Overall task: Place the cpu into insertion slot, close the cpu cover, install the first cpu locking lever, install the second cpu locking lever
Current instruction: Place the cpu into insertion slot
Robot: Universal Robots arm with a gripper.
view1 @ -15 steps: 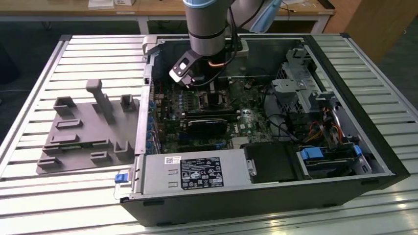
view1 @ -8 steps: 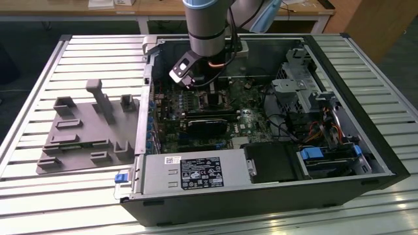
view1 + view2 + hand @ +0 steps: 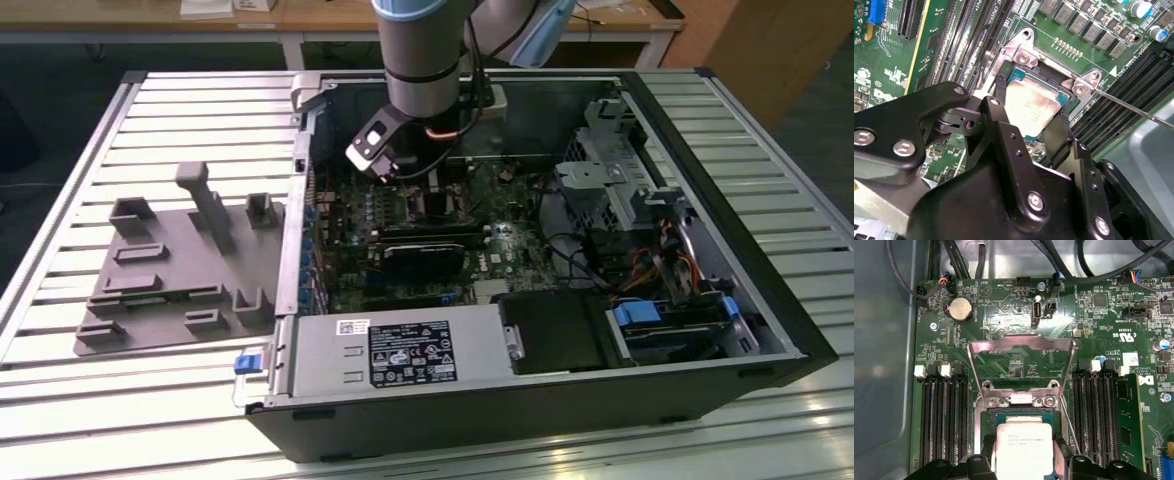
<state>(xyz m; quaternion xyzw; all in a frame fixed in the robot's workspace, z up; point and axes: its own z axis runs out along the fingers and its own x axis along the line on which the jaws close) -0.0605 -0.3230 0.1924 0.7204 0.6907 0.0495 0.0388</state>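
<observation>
A robot arm [image 3: 424, 70] is reaching down into an open computer case [image 3: 534, 430] that is lying on a slatted metal table [image 3: 774, 445], with a grey moulded tray [image 3: 160, 280] sitting to the exterior view's left of the case. In both wrist views the gripper [image 3: 1030, 114] is clamping its two black fingers [image 3: 1064, 127] against opposite edges of the cpu [image 3: 1029, 97], whose silver top is facing up. The cpu is hanging slightly tilted right at the insertion slot [image 3: 1053, 79] (whether it is touching the socket floor cannot be told), with the green motherboard [image 3: 1094, 315] spreading around it. In the first wrist view the cpu cover [image 3: 1021, 340] is standing swung open, hinged at the slot's edge away from the gripper. A thin metal lever rod [image 3: 1134, 107] is angling away beside the slot, and long black memory slots [image 3: 939, 415] are running along both sides.
</observation>
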